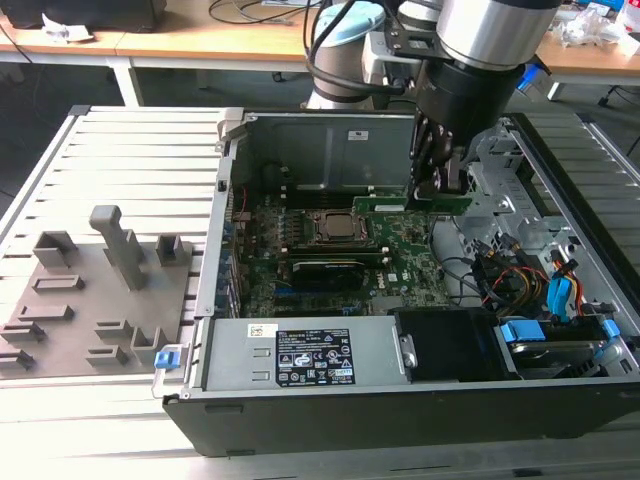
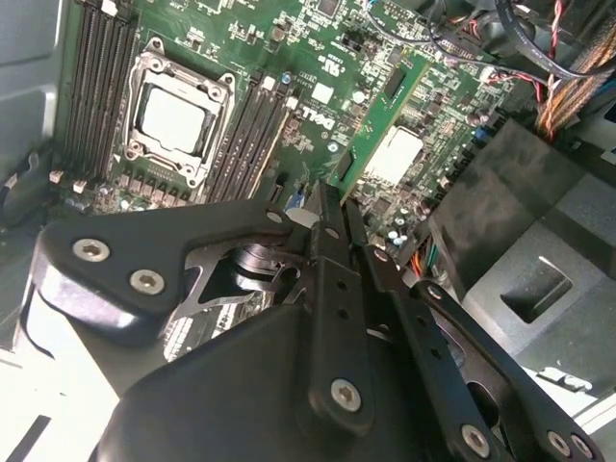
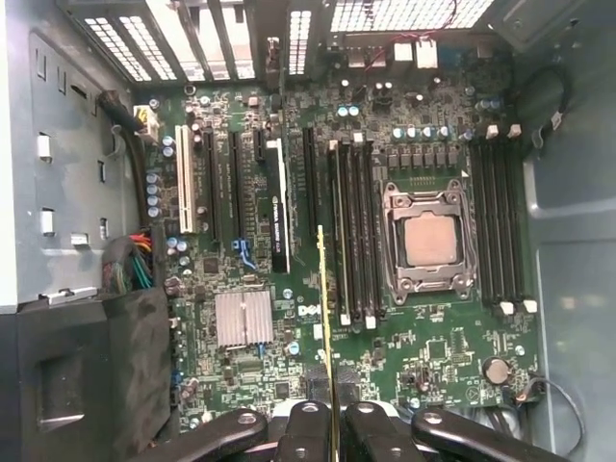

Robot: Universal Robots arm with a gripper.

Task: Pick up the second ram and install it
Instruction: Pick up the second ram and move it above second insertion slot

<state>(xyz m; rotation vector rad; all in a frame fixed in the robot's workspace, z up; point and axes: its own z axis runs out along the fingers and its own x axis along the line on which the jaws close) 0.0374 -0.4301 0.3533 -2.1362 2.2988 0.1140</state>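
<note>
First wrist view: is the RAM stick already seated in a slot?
No. The RAM stick is clamped edge-on in the gripper, held above the motherboard beside the memory slots.

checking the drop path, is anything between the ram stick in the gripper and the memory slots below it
Nothing visible. The gripper holds the second ram edge-on above the motherboard, beside the memory slots next to the CPU socket, with open air between.

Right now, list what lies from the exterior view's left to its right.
Grey fixture tray → blue clip → CPU socket → second ram held in the gripper → blue drive latch.
</note>
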